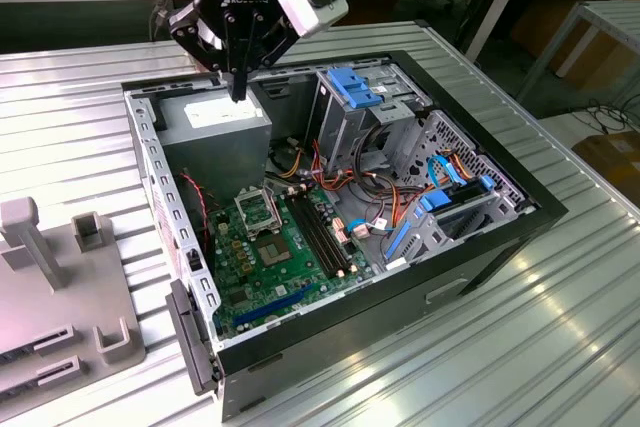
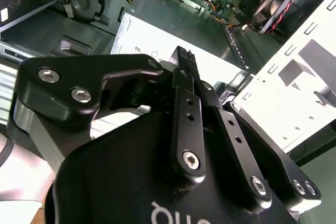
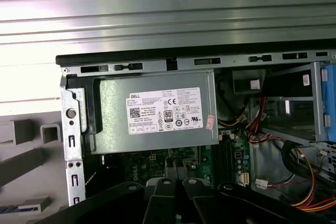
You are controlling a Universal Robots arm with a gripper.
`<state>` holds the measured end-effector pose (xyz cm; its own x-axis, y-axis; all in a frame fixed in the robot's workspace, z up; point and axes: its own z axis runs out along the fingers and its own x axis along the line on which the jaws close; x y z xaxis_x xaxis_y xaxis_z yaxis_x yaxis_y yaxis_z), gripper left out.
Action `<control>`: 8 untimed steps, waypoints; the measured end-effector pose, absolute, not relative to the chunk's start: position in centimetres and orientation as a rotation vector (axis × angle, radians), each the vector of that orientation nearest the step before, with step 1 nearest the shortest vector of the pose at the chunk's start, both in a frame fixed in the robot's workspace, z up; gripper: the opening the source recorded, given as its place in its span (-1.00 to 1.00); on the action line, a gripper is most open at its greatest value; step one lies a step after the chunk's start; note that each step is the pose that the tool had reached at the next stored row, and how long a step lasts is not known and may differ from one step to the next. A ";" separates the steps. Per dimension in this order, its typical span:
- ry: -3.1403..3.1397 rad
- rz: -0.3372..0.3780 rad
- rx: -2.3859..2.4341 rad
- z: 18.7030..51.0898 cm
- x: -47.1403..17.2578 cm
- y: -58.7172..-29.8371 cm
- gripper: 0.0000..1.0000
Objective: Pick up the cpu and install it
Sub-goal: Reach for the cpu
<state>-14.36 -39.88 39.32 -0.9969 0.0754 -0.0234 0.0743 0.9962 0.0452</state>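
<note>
Exterior view: my gripper (image 1: 238, 89), fingers closed tight, hangs right over the PSU (image 1: 215, 132) in the case (image 1: 350, 347), contact unclear, w/ the socket (image 1: 255, 210) well below it.

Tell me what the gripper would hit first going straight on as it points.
Probably the power supply, whose labelled top lies right under the gripper; the gap between them is hard to judge.

the worktop (image 1: 80, 117) is ribbed bare metal with a bright sheen. the power supply (image 3: 111, 121) is dull grey sheet metal under a white paper label (image 3: 170, 111). the end effector (image 2: 185, 59) is matt black with shiny screws (image 2: 190, 159).
</note>
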 end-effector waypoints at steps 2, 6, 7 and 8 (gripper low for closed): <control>3.114 0.069 0.117 39.3 -14.4 -39.9 -0.79; 3.114 0.069 0.116 39.3 -14.4 -39.9 -0.79; 3.114 0.069 0.117 39.3 -14.4 -39.9 -0.79; 3.114 0.069 0.117 39.3 -14.5 -39.9 -0.79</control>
<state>-14.51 -39.89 39.33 -0.9969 0.0755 -0.0233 0.0744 0.9962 0.0451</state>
